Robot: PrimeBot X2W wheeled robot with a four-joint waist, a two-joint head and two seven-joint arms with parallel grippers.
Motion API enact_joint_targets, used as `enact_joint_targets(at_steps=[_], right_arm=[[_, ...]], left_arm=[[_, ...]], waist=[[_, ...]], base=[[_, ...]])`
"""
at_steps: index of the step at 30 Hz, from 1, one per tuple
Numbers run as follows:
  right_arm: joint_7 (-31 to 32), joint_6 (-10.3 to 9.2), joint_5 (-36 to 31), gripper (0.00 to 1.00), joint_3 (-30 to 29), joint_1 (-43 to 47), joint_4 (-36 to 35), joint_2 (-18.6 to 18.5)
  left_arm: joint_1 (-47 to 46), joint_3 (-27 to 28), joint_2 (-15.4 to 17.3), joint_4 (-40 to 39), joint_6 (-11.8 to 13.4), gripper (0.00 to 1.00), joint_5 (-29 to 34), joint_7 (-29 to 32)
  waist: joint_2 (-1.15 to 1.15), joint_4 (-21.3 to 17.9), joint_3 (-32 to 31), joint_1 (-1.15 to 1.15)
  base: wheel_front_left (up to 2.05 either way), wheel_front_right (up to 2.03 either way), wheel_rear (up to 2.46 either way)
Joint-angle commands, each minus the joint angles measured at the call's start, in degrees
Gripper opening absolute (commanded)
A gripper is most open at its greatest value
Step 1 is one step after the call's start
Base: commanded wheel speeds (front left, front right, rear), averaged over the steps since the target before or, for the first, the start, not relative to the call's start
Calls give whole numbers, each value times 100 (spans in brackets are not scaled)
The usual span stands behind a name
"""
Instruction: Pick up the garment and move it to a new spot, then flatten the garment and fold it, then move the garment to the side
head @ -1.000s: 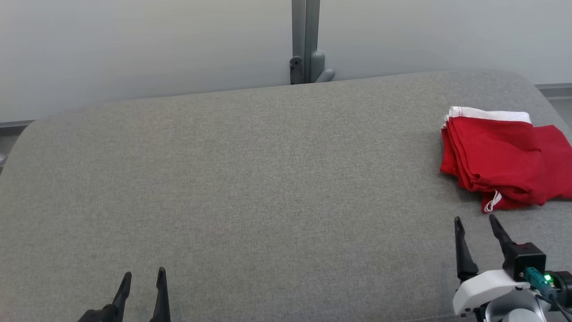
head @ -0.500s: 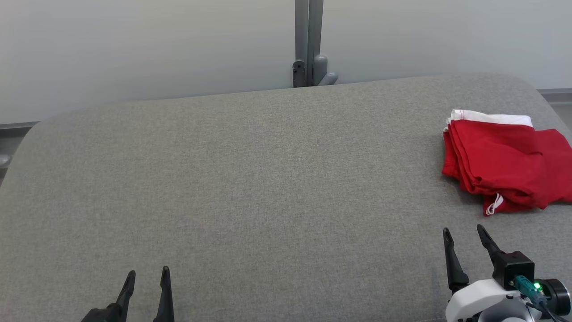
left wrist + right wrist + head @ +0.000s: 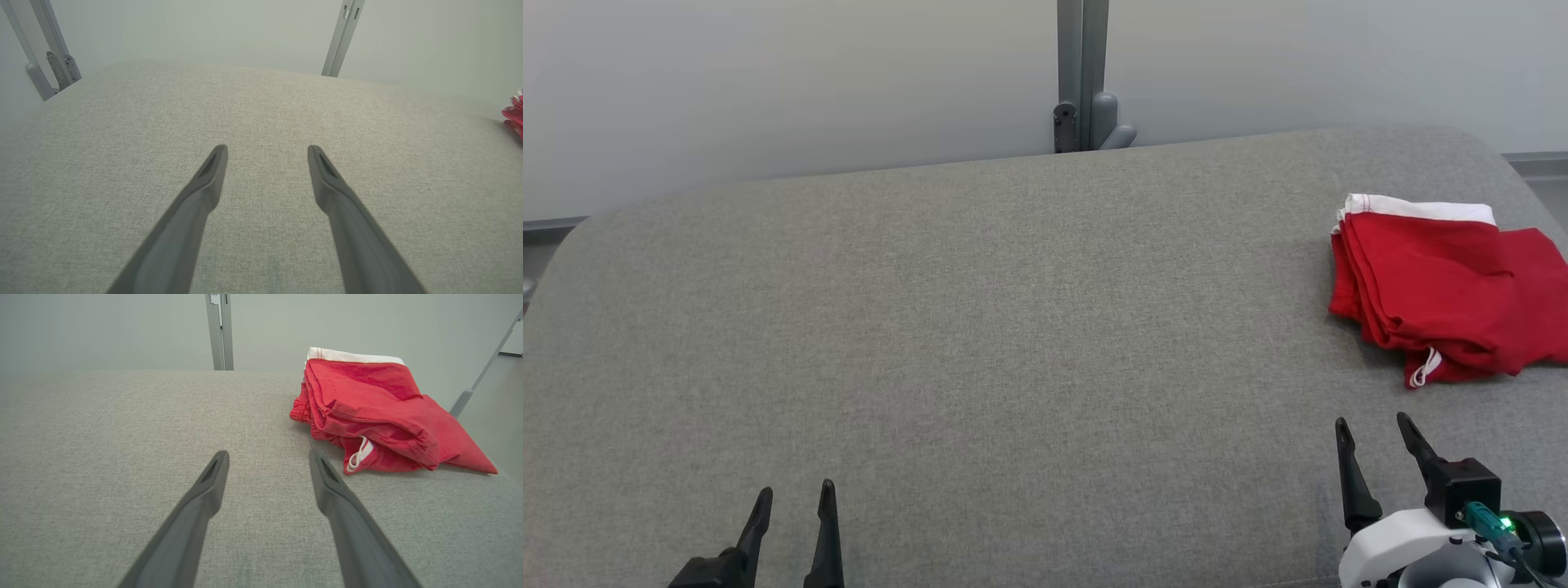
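The right gripper has been drawn back toward the near edge of the counter since a second ago, so its tips now stand farther from the garment. The garment itself is found unmoved.

Nearest, at the lower left of the head view, the left gripper is seen low over the bare grey fabric, its jaws apart and nothing between them. At the lower right, the right gripper is likewise recorded with jaws apart and empty. Its white wrist housing and a lit green lamp are noted behind them. In the right wrist view the garment lies ahead and to the right of the tips, clear of them.

Farther out, the garment — red, folded into a stack of layers — is found resting on the counter's right end, well apart from the left gripper. A white band runs along its far edge, and a small white loop shows at its near corner. Part of the cloth is cut off by the right border of the head view.

Beyond the counter's far edge, a grey upright post is seen against a pale wall.
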Motion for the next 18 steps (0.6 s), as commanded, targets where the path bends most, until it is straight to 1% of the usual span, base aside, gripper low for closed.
enact_joint_targets(at_steps=[1, 18], right_arm=[[-23, -11, -24, 100, -8, -73, 11, -13], [-24, -11, -26, 100, 41, -201, 120, -13]], left_arm=[[-86, 3, -2, -16, 1, 100, 10, -14], [-146, -19, -2, -25, 1, 100, 38, -14]], waist=[[44, -3, 39, 0], [44, -35, 202, 0]], base=[[0, 0, 0], [0, 0, 0]])
